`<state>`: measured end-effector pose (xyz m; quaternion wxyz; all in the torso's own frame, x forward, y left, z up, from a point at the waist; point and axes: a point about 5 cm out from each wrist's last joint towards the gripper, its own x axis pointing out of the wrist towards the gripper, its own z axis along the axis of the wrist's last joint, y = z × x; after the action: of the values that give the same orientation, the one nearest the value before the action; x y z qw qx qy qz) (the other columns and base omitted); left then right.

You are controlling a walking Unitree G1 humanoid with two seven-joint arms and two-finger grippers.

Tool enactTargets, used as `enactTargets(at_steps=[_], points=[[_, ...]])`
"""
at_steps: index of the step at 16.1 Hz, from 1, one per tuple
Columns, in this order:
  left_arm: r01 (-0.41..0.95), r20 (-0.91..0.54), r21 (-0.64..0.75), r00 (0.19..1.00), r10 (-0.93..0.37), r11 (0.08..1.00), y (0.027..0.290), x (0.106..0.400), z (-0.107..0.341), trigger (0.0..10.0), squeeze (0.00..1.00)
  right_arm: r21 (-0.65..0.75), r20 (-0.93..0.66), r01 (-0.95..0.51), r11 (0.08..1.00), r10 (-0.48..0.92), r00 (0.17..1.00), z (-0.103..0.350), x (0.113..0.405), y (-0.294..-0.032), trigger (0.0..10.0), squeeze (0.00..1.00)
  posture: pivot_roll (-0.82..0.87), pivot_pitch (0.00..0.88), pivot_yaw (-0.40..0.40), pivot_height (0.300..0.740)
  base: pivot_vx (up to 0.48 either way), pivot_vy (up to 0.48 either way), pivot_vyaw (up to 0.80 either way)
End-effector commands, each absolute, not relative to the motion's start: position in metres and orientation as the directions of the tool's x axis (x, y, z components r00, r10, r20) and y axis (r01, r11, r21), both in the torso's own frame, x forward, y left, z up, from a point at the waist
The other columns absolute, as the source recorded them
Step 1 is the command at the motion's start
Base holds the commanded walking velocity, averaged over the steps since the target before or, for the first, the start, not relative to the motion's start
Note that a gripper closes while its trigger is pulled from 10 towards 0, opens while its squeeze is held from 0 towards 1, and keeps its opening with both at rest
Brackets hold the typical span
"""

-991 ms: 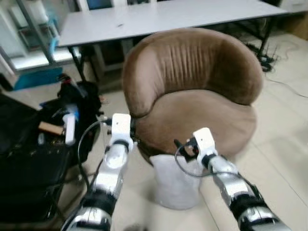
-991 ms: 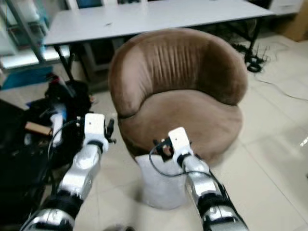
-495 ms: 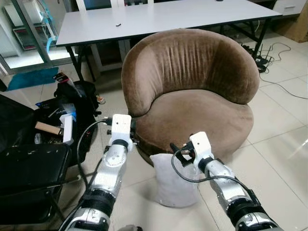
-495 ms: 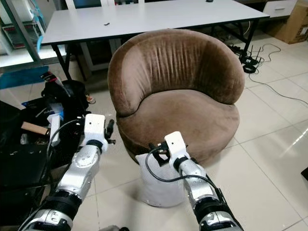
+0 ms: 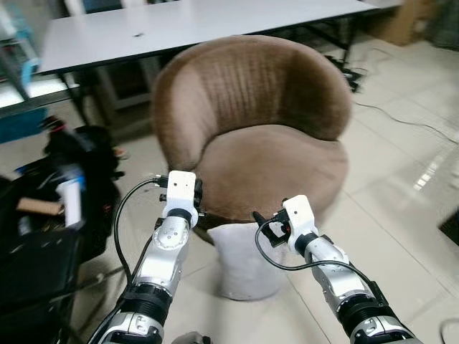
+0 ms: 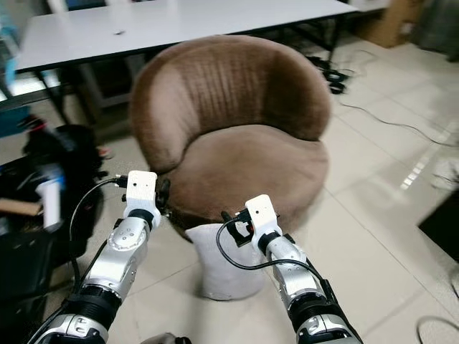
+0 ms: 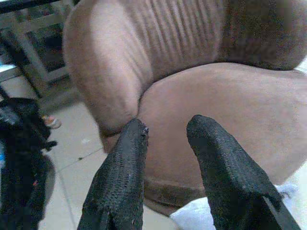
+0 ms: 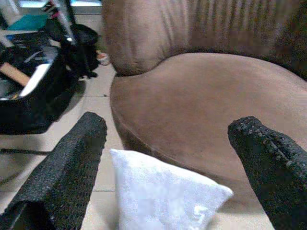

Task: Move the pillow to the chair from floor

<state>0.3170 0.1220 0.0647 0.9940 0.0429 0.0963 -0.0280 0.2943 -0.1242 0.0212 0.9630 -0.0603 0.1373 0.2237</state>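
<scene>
My right gripper (image 8: 163,158) has its fingers spread wide, nothing between them. Through the gap I see the pillow's (image 8: 158,196) top corner just below and ahead, with the chair (image 8: 201,110) seat right behind it. My left gripper (image 7: 165,158) has its fingers only a narrow way apart, also empty, and looks at the chair's seat front; a bit of the pillow shows low beside one finger.

Key relation: the pillow (image 5: 247,261) stands upright on the floor tiles (image 5: 401,215), long axis vertical, leaning against or just touching the chair (image 5: 251,122) base, between my two arms and below both wrists. Can't tell for sure if it touches the base. The right arm (image 5: 337,276) is nearer, I'd say, hanging about over its top edge; the left arm (image 5: 161,258) sits off to its side.

My read: the grab comes from above with the right, jaws dropping onto the top edge. Soft fill, so it will likely sag.

Room: white table (image 5: 179,25) behind the chair, black bags (image 5: 50,186) on my left, cables (image 5: 401,122) on the floor to the right. The head views are somewhat blurred.
</scene>
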Motion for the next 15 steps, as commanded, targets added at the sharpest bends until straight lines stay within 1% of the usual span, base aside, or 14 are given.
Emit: enactTargets(at_steps=[1,3,4,6,8,12,15], points=[[0.044,-0.192,0.085,0.981,-0.027,0.995,0.126,0.317,0.065,10.0,0.0,-0.06,-0.28,-0.436,0.898,0.404,0.871,0.024,0.296,-0.126,10.0,0.0,-0.13,0.0,0.054,0.74,0.0,0.0,0.0],[0.004,-0.181,0.069,0.983,0.009,0.998,0.132,0.318,0.067,10.0,0.0,-0.064,-0.278,-0.429,0.901,0.397,0.875,0.025,0.297,-0.127,10.0,0.0,-0.13,0.0,0.052,0.74,0.0,0.0,0.0],[0.005,-0.182,0.071,0.983,0.008,0.997,0.132,0.318,0.067,10.0,0.0,-0.062,-0.281,-0.426,0.903,0.394,0.875,0.024,0.298,-0.127,10.0,0.0,-0.12,0.0,0.049,0.74,0.0,0.0,0.0],[-0.014,-0.176,0.096,0.984,0.031,0.995,0.134,0.319,0.068,10.0,0.0,-0.063,-0.283,-0.413,0.908,0.381,0.88,0.026,0.3,-0.127,10.0,0.0,-0.11,0.0,0.044,0.74,0.0,0.0,-0.78],[-0.019,-0.176,0.105,0.984,0.037,0.994,0.135,0.32,0.068,10.0,0.0,-0.071,-0.267,-0.418,0.906,0.386,0.883,0.03,0.304,-0.126,10.0,0.0,-0.1,0.0,0.041,0.74,0.0,0.0,0.0],[-0.006,-0.177,0.154,0.984,0.034,0.988,0.141,0.324,0.07,10.0,0.0,-0.066,-0.243,-0.39,0.918,0.364,0.899,0.037,0.312,-0.122,10.0,0.0,-0.11,0.0,0.086,0.74,0.0,0.0,0.0],[0.011,-0.184,0.141,0.983,0.015,0.99,0.139,0.326,0.07,10.0,0.0,-0.071,-0.24,-0.373,0.925,0.347,0.906,0.038,0.315,-0.122,10.0,0.0,-0.14,0.0,0.114,0.74,0.0,0.0,0.0]])
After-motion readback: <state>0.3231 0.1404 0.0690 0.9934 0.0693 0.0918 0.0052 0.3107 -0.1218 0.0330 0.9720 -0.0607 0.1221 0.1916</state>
